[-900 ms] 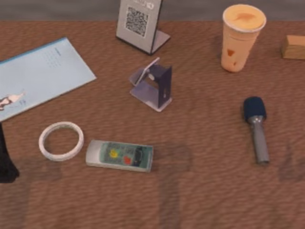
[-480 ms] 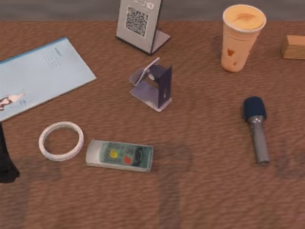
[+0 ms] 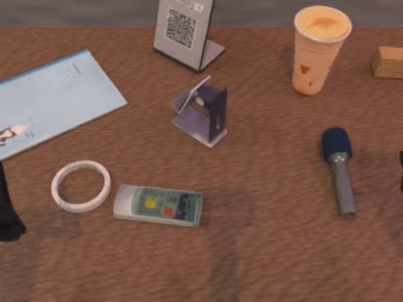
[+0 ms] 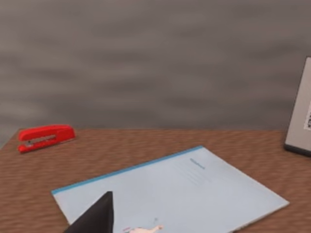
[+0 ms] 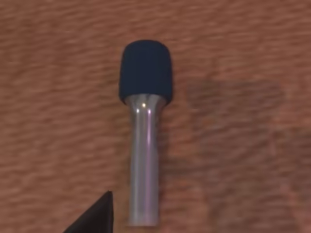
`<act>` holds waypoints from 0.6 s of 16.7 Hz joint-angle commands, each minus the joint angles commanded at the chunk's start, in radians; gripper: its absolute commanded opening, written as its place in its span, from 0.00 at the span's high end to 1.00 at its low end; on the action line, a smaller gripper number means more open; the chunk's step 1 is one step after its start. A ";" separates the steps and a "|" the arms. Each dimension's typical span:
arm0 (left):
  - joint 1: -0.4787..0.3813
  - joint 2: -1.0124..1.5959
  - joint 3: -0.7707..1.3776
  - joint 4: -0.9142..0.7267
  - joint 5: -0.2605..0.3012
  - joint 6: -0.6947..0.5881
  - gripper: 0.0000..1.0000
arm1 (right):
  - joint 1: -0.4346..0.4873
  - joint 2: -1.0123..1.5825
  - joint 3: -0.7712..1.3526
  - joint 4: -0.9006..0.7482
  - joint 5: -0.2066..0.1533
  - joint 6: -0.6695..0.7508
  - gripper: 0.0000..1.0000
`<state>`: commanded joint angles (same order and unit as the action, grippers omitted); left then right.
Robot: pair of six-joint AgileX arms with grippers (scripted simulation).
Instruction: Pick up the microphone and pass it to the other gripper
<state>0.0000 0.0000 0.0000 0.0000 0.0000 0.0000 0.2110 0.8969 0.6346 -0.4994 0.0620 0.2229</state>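
The microphone [image 3: 338, 174] lies flat on the wooden table at the right, its dark blue foam head [image 3: 336, 143] toward the back and its grey handle toward the front. Of my right gripper only a dark sliver [image 3: 401, 170] shows at the right edge, beside the microphone and apart from it. In the right wrist view the microphone [image 5: 145, 145] lies straight below, and one black fingertip [image 5: 103, 211] stands beside the handle end without touching; nothing is held. The other gripper [image 3: 7, 217], on my left arm, is parked at the left edge, one fingertip [image 4: 99, 216] over the booklet.
A light blue booklet [image 3: 53, 100], a white ring [image 3: 80, 185] and a remote control [image 3: 158, 206] lie at the left and middle. A phone stand [image 3: 203, 113], a QR sign [image 3: 184, 28], an orange cup [image 3: 318, 49] and a wooden block [image 3: 388, 61] stand farther back. A red stapler [image 4: 45, 137] sits beyond the booklet.
My right arm has come in at the right edge of the top view, and its shadow has moved back, up beside the microphone. The microphone and the left arm have not moved.
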 joint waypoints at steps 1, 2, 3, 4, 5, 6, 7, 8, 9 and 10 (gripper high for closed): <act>0.000 0.000 0.000 0.000 0.000 0.000 0.00 | 0.022 0.107 0.065 -0.055 0.007 0.023 0.00; 0.000 0.000 0.000 0.000 0.000 0.000 0.00 | 0.044 0.211 0.129 -0.108 0.013 0.046 0.00; 0.000 0.000 0.000 0.000 0.000 0.000 0.00 | 0.065 0.311 0.192 -0.160 0.020 0.069 0.00; 0.000 0.000 0.000 0.000 0.000 0.000 0.00 | 0.086 0.403 0.253 -0.210 0.026 0.090 0.00; 0.000 0.000 0.000 0.000 0.000 0.000 0.00 | 0.105 0.489 0.311 -0.257 0.032 0.111 0.00; 0.000 0.000 0.000 0.000 0.000 0.000 0.00 | 0.124 0.566 0.367 -0.300 0.037 0.131 0.00; 0.000 0.000 0.000 0.000 0.000 0.000 0.00 | 0.141 0.636 0.420 -0.340 0.042 0.149 0.00; 0.000 0.000 0.000 0.000 0.000 0.000 0.00 | 0.156 0.698 0.468 -0.375 0.046 0.166 0.00; 0.000 0.000 0.000 0.000 0.000 0.000 0.00 | 0.170 0.754 0.513 -0.406 0.050 0.181 0.00; 0.000 0.000 0.000 0.000 0.000 0.000 0.00 | 0.182 0.803 0.552 -0.433 0.053 0.194 0.00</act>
<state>0.0000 0.0000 0.0000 0.0000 0.0000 0.0000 0.3933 1.6997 1.1861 -0.9320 0.1154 0.4173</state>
